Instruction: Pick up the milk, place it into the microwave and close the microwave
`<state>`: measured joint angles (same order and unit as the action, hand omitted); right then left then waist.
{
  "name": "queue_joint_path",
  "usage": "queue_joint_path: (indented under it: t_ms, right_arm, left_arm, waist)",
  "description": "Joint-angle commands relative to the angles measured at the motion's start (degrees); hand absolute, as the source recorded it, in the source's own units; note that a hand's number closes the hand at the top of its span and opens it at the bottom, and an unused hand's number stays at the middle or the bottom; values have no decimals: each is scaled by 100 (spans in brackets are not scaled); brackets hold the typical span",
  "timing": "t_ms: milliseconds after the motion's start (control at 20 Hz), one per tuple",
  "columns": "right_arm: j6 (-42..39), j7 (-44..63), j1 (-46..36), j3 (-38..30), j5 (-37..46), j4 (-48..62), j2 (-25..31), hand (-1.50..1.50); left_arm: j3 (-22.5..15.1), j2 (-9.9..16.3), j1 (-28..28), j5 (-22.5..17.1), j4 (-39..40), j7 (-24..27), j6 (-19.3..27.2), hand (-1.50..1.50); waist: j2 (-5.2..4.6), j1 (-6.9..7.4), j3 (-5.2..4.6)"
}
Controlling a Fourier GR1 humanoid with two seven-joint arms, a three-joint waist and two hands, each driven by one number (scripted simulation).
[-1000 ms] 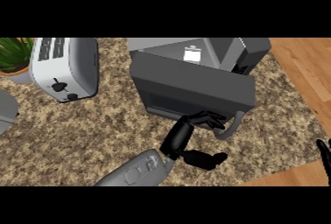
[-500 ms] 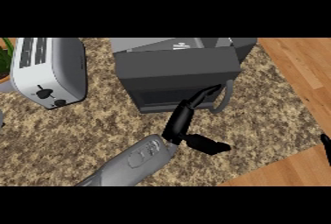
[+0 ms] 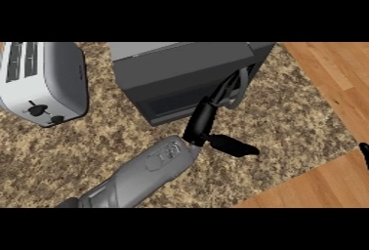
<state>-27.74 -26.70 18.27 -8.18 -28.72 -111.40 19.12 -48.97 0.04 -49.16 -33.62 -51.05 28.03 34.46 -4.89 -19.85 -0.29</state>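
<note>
- Head view: microwave (image 3: 180, 73) sits on the speckled granite counter (image 3: 65, 151); it serves as landmark for everything below.
- Microwave door looks shut or nearly shut, dark front panel facing the viewer, grey handle loop (image 3: 238, 90) at its right front edge.
- Milk is not visible anywhere; cannot tell from this view whether it is inside the microwave.
- Left hand (image 3: 209, 117) comes up from the lower edge on a grey forearm (image 3: 137, 176), reaching the microwave's front right corner.
- Its fingers (image 3: 216, 95) are straight, laid against the door beside the handle loop, not curled round anything; thumb (image 3: 234, 145) sticks out to the right, away from the microwave.
- Right hand (image 3: 364, 154): only a black sliver shows at the picture's right edge, well apart from the microwave; cannot tell its finger state.
- Toaster (image 3: 43, 80), white and grey, lies left of the microwave, with a gap between them; its knobs face the viewer.
- Wooden floor (image 3: 324, 83) shows right of the microwave, beyond the counter's edge.
</note>
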Motion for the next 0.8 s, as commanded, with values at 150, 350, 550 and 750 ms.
queue_joint_path:
  t_ms: [150, 350, 550, 750]
  right_arm:
    - [-85, 172, -234, -49, -298, -28, 179, -150]
    - [-103, 283, -315, -71, -367, -32, 290, -150]
    - [-42, 347, -355, -106, -461, -32, 297, -150]
    - [-54, 433, -427, -199, -583, -21, 418, -150]
  left_arm:
    - [86, -3, -388, -355, 342, 148, 113, -150]
    - [82, -3, -537, -537, 422, 243, 145, -150]
    - [11, -3, -568, -649, 559, 335, 186, -150]
    - [-45, -2, -575, -780, 585, 478, 252, -150]
  waist:
    - [-79, -175, 9]
    - [-78, -249, 8]
    - [-96, -349, 15]
    - [-81, -397, 13]
